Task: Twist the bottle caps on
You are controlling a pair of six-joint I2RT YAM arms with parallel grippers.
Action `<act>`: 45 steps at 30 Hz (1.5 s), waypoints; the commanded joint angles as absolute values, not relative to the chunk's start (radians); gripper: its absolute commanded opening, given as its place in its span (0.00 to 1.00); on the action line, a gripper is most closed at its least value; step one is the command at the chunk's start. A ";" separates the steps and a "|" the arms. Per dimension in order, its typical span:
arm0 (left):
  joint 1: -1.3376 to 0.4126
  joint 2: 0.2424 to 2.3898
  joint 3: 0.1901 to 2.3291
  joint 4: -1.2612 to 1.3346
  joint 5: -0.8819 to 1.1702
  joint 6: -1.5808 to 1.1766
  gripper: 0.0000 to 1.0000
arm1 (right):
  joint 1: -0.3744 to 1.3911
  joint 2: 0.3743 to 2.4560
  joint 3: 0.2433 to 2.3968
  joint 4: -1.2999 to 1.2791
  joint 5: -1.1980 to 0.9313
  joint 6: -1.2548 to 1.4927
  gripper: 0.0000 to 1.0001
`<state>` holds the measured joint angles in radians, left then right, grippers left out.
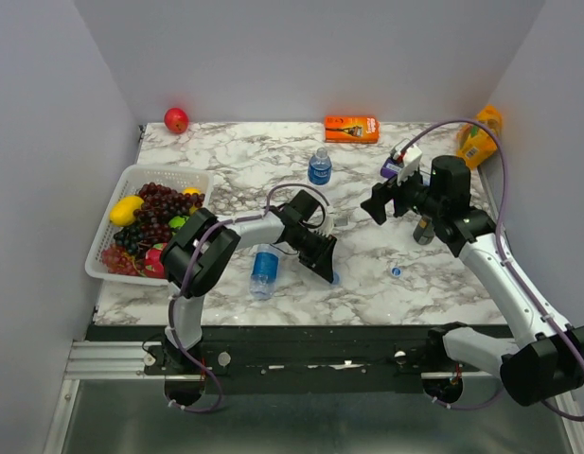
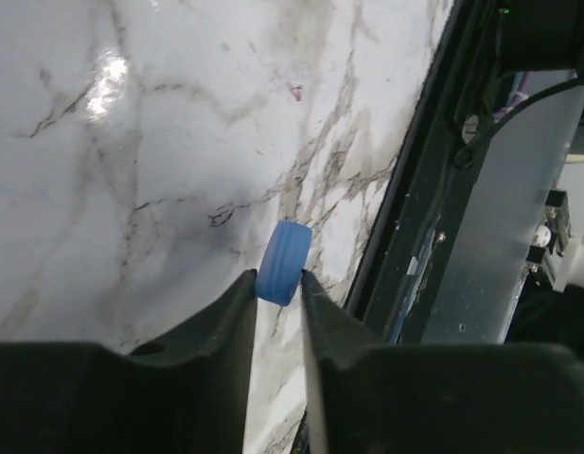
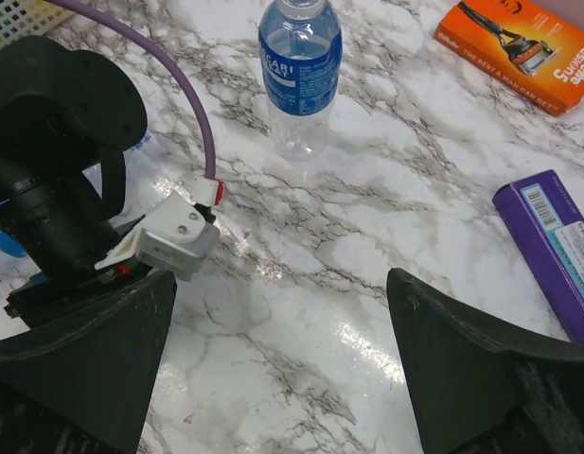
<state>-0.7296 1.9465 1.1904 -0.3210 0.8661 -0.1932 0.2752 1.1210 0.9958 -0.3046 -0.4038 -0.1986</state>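
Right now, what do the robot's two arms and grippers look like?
The left arm and right arm have white links with bulky black joints. A purple cable loops along each. The left gripper and right gripper have matte black, wedge-shaped fingers.

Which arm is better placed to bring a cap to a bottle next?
Left. The left claw grips a blue cap, and the lying bottle is close beside that arm. The right claw is open and empty.

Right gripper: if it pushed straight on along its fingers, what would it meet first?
Probably the bare marble tabletop just ahead, since the right gripper tilts downward. The upright bottle stands further along that line, though depth is unclear.
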 commanded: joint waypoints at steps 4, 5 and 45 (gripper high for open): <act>-0.727 1.979 1.216 -0.382 0.710 -0.265 0.48 | 0.275 1.097 0.971 -0.287 -0.379 -0.204 1.00; -0.727 1.983 1.215 -0.385 0.701 -0.265 0.50 | 0.273 1.097 0.973 -0.287 -0.379 -0.206 1.00; -0.554 1.466 0.957 -0.730 0.060 -0.451 0.98 | 0.296 1.094 1.016 -0.522 -0.351 -0.074 1.00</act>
